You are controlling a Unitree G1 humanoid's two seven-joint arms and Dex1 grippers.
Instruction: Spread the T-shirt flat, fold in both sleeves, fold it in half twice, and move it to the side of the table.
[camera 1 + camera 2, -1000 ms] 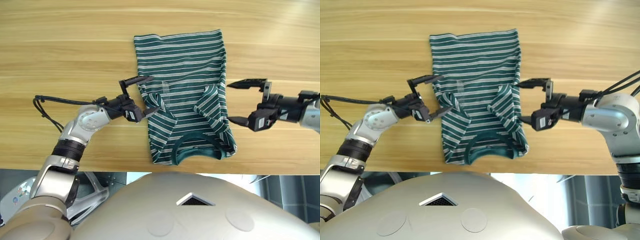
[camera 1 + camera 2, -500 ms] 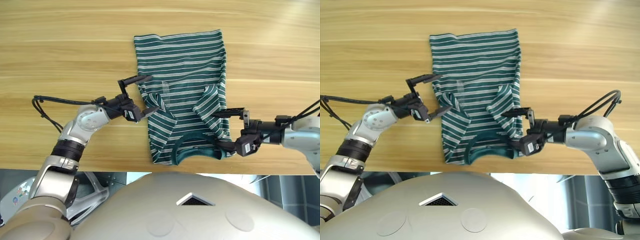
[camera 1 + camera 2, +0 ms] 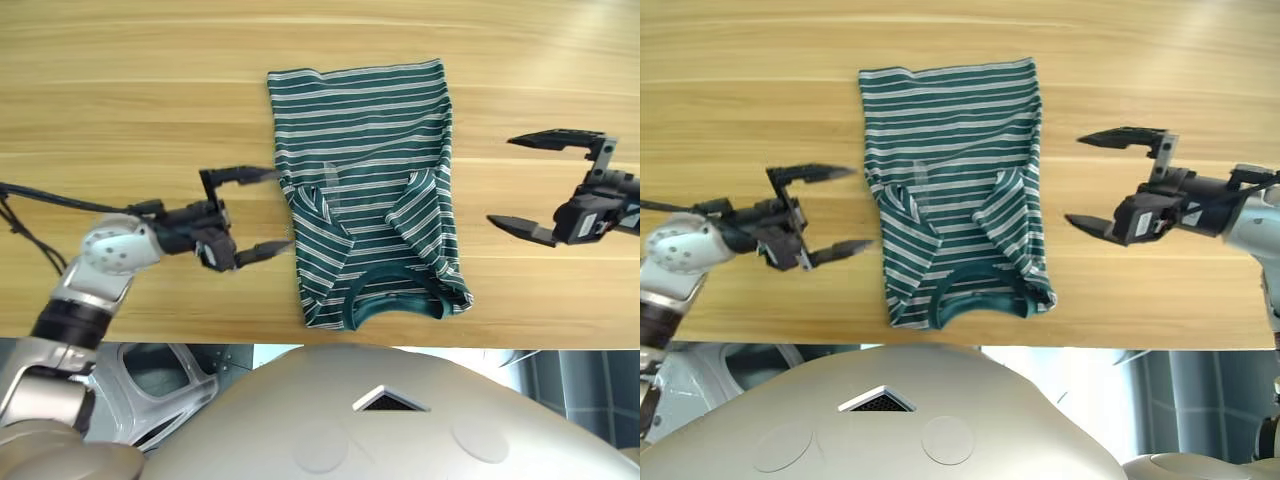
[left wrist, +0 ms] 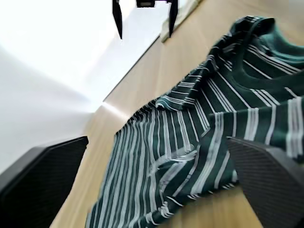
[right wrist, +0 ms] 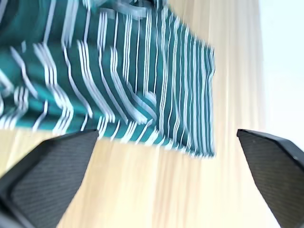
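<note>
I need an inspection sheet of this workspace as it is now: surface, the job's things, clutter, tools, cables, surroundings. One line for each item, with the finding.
surface: wooden table, light grain.
job's things: striped T-shirt lies on the table, both sleeves folded in, collar toward the robot; not yet folded in half.
clutter: nothing seen.
tools: left tool open, close beside the shirt's left edge, holding nothing; right tool open, well apart from the shirt's right edge, holding nothing.
cables: black cable runs over the table to the left arm.
surroundings: grey floor beyond the table's near edge.
</note>
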